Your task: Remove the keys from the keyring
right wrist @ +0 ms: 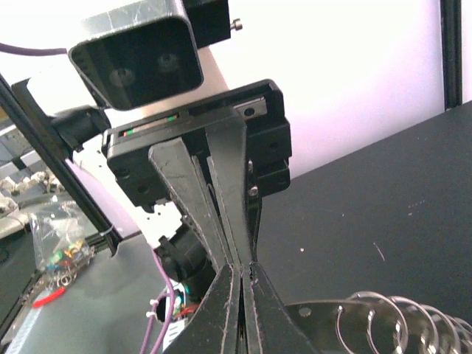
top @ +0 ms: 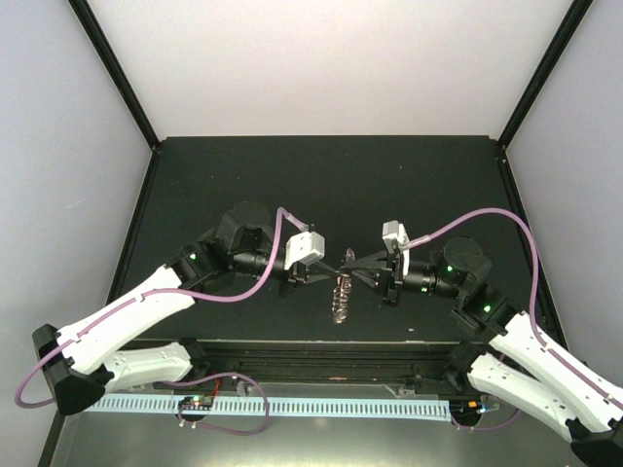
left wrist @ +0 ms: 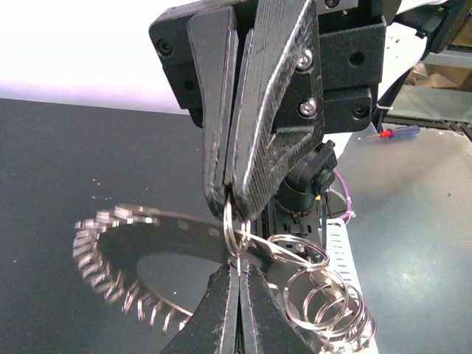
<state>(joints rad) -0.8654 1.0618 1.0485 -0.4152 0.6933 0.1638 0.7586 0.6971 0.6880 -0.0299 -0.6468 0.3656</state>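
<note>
The keyring [top: 341, 298], a flat grey ring fringed with small wire loops, hangs between the two arms above the black table. In the left wrist view its disc [left wrist: 147, 240] tilts to the left, with a bunch of loops [left wrist: 324, 295] at lower right. My left gripper [left wrist: 237, 267] is shut on one wire loop from below. The right gripper [left wrist: 228, 200] pinches the same loop from above. In the right wrist view the right gripper [right wrist: 242, 270] is shut tip to tip against the left fingers [right wrist: 221, 199], the keyring [right wrist: 324, 317] beside it. No key can be made out.
The black table [top: 243, 185] is bounded by enclosure posts and pale walls. A white slotted cable duct [top: 292, 404] runs along the near edge. Purple cables [top: 243, 287] loop from both wrists. A bag of small parts [right wrist: 55, 254] lies beyond the table.
</note>
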